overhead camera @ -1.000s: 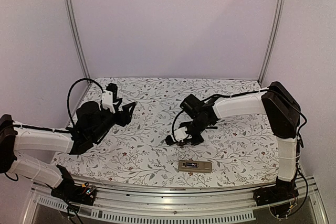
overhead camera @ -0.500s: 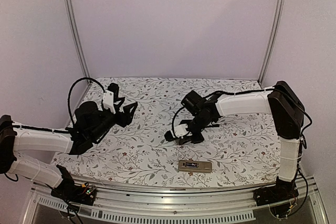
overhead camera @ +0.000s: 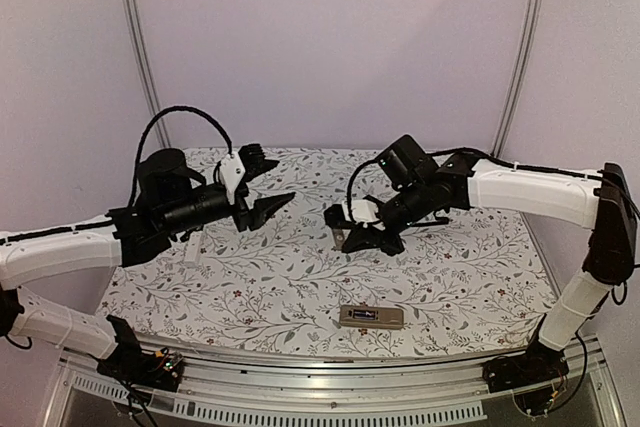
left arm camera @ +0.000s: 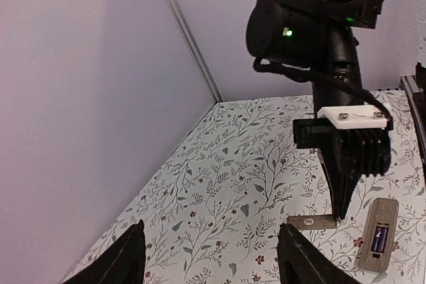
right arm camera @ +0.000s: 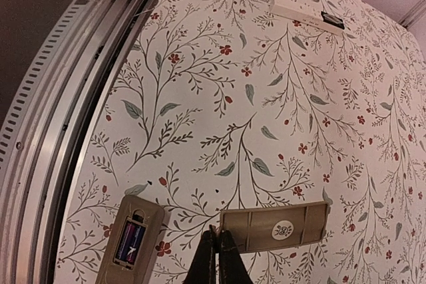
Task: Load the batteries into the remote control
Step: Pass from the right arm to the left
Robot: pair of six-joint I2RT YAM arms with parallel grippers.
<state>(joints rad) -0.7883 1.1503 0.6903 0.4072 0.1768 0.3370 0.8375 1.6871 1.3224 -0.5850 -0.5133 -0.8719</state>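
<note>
Remote (overhead camera: pixel 371 317) flat on the counter (overhead camera: pixel 470 277) near the front edge, about midway across, back up, bay uncovered. Battery (right arm camera: pixel 132 241), dark with a red band, lying lengthwise inside that bay, visible from both wrists. Right hand (overhead camera: pixel 343 239) raised over the middle of the counter, fingers pressed together on one end of the cover (right arm camera: pixel 273 227). Cover a thin tan plate with a round white sticker, roughly level, up off the floral surface, farther back than the remote and apart from it. Left hand (overhead camera: pixel 272 209) also in the air, to the left of the right hand and pointed toward it, fingers (left arm camera: pixel 130 257) spread apart with nothing between them. White bar (overhead camera: pixel 190 247) with a dark end lying on the counter at the far left, below the left arm, too small to tell what. From the left wrist, cover tip and remote near each other in view, right hand ahead and off to the right.
</note>
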